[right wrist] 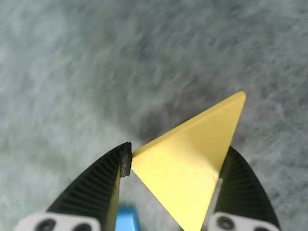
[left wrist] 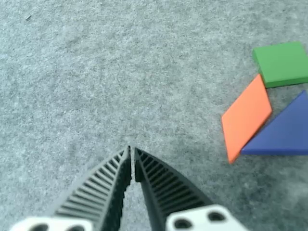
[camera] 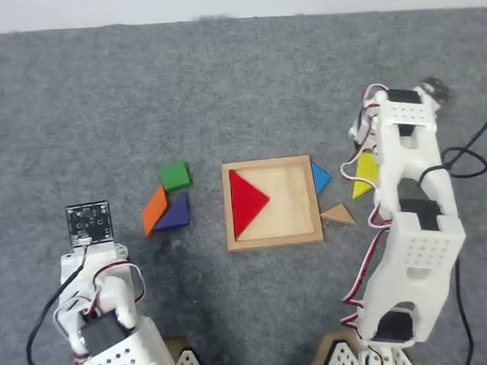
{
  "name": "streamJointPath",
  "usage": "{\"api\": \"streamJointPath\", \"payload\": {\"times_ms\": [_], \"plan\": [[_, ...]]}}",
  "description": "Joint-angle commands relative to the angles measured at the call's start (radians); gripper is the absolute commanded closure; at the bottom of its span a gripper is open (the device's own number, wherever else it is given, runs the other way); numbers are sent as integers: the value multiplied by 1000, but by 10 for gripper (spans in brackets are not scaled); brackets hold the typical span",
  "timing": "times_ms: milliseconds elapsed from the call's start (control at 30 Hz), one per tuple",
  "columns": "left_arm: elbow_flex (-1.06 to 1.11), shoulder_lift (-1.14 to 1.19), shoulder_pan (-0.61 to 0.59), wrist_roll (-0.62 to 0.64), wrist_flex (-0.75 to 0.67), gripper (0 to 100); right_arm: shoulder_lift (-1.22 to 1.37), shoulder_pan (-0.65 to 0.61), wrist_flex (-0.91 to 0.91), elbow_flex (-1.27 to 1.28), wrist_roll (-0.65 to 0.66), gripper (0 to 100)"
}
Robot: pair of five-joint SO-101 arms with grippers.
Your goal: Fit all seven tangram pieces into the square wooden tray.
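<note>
Carpet (camera: 221, 84) lies under the left gripper (left wrist: 131, 156), pinched closed and empty. Green square (camera: 174, 176), orange piece (camera: 154, 210) and navy triangle (camera: 176, 213) sit left of the tray (camera: 274, 242), which holds a red triangle (camera: 246, 201). Right of it, the right gripper (right wrist: 175, 159) clamps a yellow triangle (right wrist: 192, 154).

tray (camera: 274, 242) right half: free | left half: red triangle (camera: 246, 201) blocks

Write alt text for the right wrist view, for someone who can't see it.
The right gripper clamps a yellow triangle between its black ribbed fingers, above a grey felt surface. A corner of a blue piece peeks in beside one finger.
</note>
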Motion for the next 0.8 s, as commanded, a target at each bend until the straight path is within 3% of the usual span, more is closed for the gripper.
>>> {"api": "streamJointPath", "payload": {"times_ms": [0,200,367,433,767], "plan": [[-8,-15,0,-11,3,985,-128,-84,70,-20,71,819],[-8,-15,0,-11,3,985,-217,-180,137,-20,219,819],[-8,-15,0,-11,3,985,-242,-271,150,-20,577,819],[-8,-15,0,-11,3,985,-242,-315,148,-20,657,819],[-8,-15,0,-11,3,985,-245,-536,140,28,796,819]]}}
